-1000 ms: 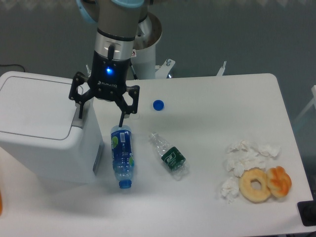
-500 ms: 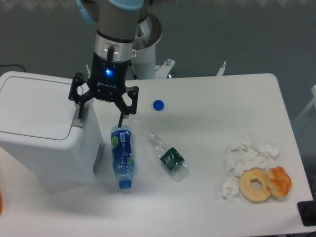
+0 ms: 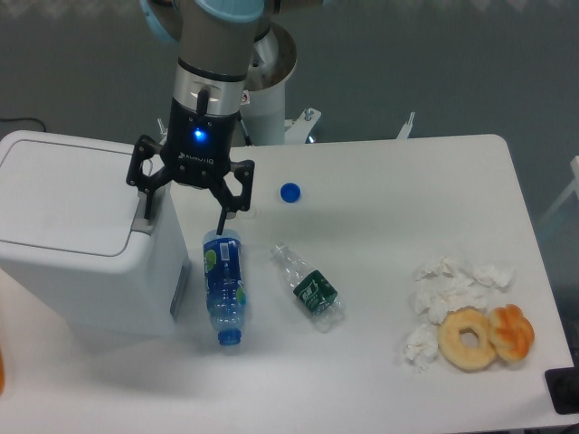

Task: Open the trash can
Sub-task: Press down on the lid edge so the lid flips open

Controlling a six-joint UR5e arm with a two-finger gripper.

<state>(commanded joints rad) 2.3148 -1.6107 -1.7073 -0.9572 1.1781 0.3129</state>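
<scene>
Over trash can [image 3: 72, 217] edge: gripper [image 3: 184, 211] spread.

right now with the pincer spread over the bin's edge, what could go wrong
The open pincer has one finger at the grey push tab of the trash can and the other in the air beside the can. The finger could slip off the small tab, leaving the lid shut.
</scene>
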